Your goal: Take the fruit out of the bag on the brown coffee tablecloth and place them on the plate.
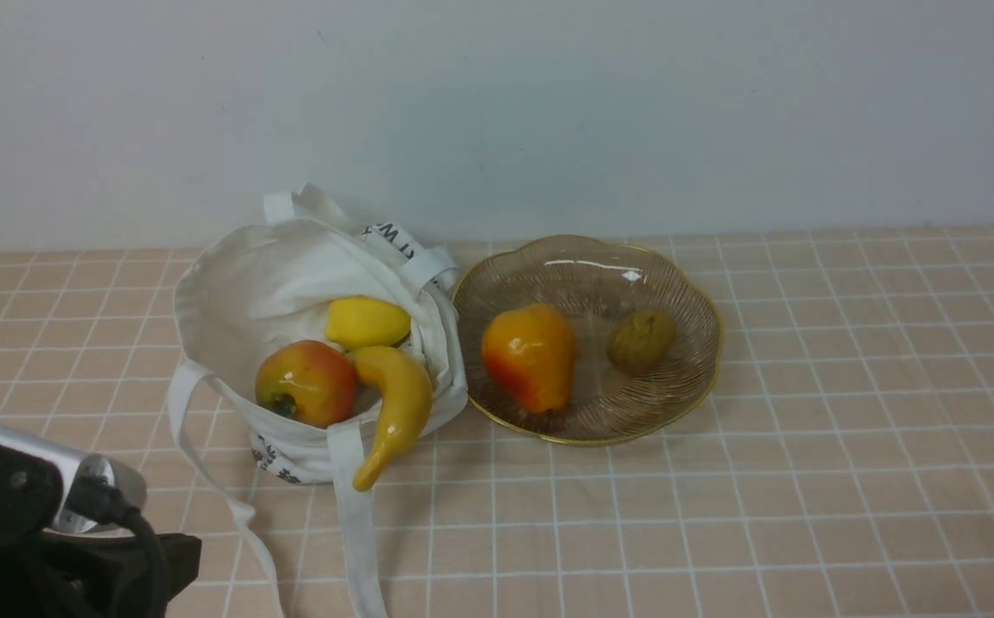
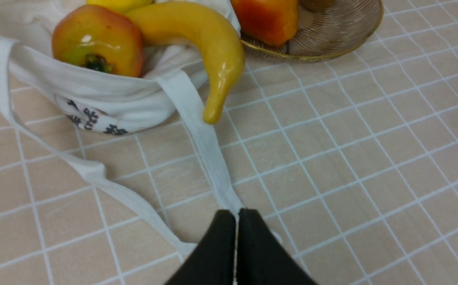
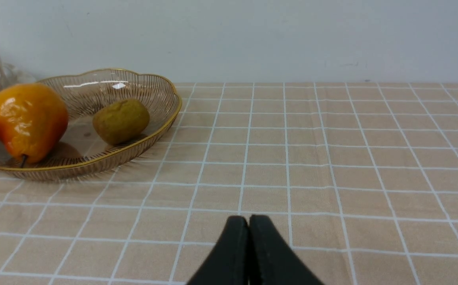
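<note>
The white bag [image 1: 257, 283] lies open on the brown coffee tablecloth [image 1: 720, 515], holding a red-yellow apple [image 1: 306, 383], a yellow lemon [image 1: 366, 322] and a banana [image 1: 394, 408] that hangs over its rim. On the ribbed glass plate [image 1: 686, 360] beside it rest a red-orange pear [image 1: 530, 356] and a dull green-brown fruit [image 1: 639, 340]. My left gripper [image 2: 237, 215] is shut and empty, well above the cloth near the bag's straps [image 2: 209, 158], short of the banana [image 2: 209, 43] and apple [image 2: 98, 41]. My right gripper [image 3: 248, 221] is shut and empty, off to the side of the plate [image 3: 134, 150].
A pale wall [image 1: 634, 112] runs close behind the bag and plate. The bag's long straps [image 1: 351, 524] trail toward the front edge. My left arm's body [image 1: 25, 515] fills the lower left corner of the front view.
</note>
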`<state>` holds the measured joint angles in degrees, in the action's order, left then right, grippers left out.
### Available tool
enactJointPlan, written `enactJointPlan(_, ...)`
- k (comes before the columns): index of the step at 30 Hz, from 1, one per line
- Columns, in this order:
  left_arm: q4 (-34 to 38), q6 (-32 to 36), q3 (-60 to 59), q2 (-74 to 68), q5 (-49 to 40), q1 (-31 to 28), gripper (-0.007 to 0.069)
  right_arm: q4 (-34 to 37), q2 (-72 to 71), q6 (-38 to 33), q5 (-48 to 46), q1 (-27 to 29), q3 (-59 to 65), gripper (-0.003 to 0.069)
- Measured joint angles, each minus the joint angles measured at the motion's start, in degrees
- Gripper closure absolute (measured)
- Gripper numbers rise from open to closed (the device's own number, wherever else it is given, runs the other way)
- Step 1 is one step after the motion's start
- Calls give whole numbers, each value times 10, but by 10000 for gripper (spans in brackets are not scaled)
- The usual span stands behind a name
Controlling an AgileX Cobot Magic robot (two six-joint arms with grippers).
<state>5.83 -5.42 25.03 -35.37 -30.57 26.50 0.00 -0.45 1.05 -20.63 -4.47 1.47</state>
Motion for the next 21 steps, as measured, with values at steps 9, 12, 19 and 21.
enactJointPlan(9, -94, 0, -110, 128, 72, -36, 632, 0, 0, 0, 0, 0, 0, 673)
enactJointPlan(12, -98, 0, -165, 210, 88, -106, 632, 0, 0, 0, 0, 0, 0, 673)
enactJointPlan(19, -92, 0, -255, 350, 91, -222, 632, 0, 0, 0, 0, 0, 0, 673)
enactJointPlan(21, -90, 0, -265, 358, 91, -232, 632, 0, 0, 0, 0, 0, 0, 673)
